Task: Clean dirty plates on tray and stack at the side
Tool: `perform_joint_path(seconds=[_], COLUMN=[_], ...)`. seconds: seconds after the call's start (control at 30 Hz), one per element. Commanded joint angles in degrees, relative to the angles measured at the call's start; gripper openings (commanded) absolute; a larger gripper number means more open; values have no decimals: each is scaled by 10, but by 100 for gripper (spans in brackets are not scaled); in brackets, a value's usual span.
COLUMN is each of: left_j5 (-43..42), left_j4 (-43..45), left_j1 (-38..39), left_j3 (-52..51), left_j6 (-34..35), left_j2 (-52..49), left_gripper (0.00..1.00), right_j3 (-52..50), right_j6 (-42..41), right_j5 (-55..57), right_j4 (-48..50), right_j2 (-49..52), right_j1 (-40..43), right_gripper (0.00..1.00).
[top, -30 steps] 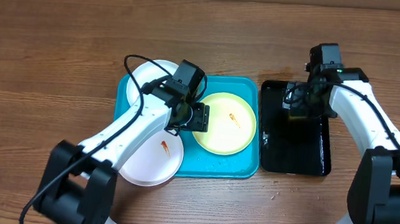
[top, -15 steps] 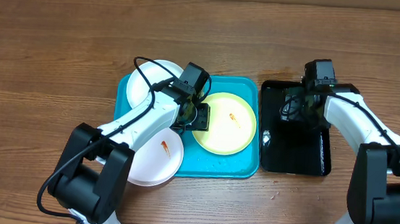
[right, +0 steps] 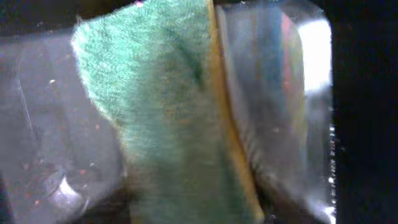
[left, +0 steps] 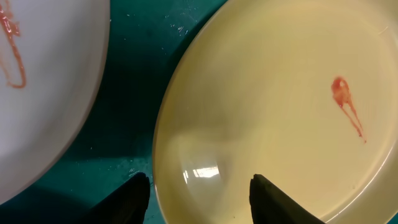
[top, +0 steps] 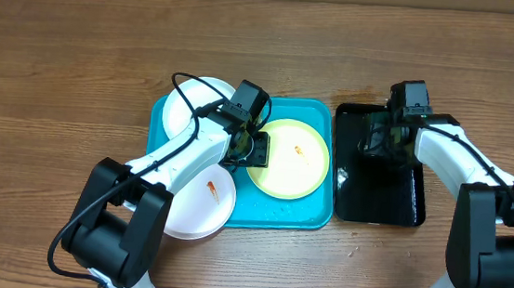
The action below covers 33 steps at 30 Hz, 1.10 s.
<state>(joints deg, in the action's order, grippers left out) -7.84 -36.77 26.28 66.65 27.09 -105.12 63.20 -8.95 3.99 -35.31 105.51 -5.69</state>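
On the desk (top: 77, 63) we see the turquoise tray (top: 279, 216) at the centre, with a black tray (top: 392, 198) just beside it on the right. Within the turquoise tray lies the yellow-green plate (top: 292, 166) (left: 280, 93), flat and toward the right half, and it carries an orange-red smear (top: 298, 150) (left: 346, 109) near its middle. We count two white plates as well. The far white plate (top: 186, 105) sits over the tray's rear left corner, partly hidden by the left arm. The near white plate (top: 197, 211) overhangs the front left corner, and its own red mark (top: 213, 190) shows. Our left end effector (top: 255, 150) (left: 199, 199) is low at the left edge of the yellow-green plate. From the left wrist view its fingers (left: 134, 199) are spread wide with the plate's rim passing between them, and we cannot tell whether either finger touches the plate. Our right end effector (top: 380, 141) is down over the rear part of the black tray. The right wrist view is filled by a green sponge (right: 168, 112) with a yellow layer along one side, close and blurred, so we cannot tell whether those fingers are spread or closed on it.
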Motion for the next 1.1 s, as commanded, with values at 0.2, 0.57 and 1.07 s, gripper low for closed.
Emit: perform_joint_path(seconds=[0.2,0.57,1.07], left_j5=[10,21,21], left_j4=[2,9,10], left_j1=[4,4,4], left_j3=[-5,-5,-5], left_j6=[4,4,4], left_j2=[-6,-6,-6], left_gripper=[45,50,51], right_j3=[-2,20,-19], right_j6=[-1,0,-1], right_j5=[-2,-13,-4], right_j4=[-40,-67,78], right_j2=[2,2,3], right_j1=[-2,-1,-2], right_gripper=[4,90,73])
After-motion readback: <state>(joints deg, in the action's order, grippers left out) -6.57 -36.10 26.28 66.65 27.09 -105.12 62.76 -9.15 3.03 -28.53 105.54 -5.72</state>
